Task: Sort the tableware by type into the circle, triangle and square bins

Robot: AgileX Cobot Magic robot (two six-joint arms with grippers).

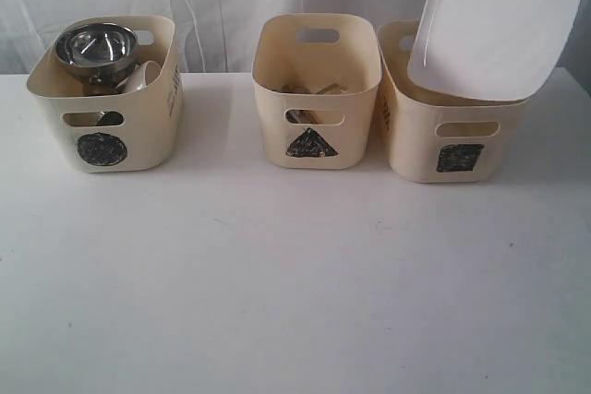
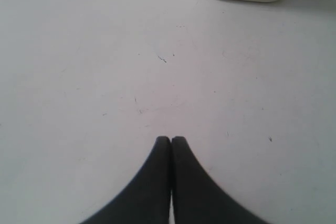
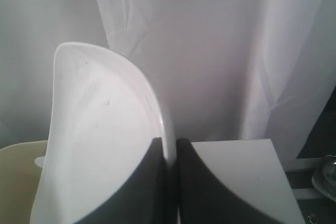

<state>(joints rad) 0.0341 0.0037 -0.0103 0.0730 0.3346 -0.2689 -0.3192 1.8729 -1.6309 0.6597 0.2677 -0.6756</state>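
Plate (image 1: 494, 25) tilted over square bin (image 1: 416, 149), right jaws clamped on rim; steel bowl (image 1: 92, 46) in circle bin (image 1: 140, 131); left jaws together.

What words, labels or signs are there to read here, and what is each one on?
No words or numbers can be read.
Black circle: on the left bin.
Black triangle: on the middle bin.
Black square: on the right bin.
Dark print on the left bin's side: too blurred to read.

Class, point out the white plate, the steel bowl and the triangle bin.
white plate (image 1: 494, 20), exterior view, its face.
steel bowl (image 1: 95, 46), exterior view, inner hollow.
triangle bin (image 1: 357, 136), exterior view, front wall.
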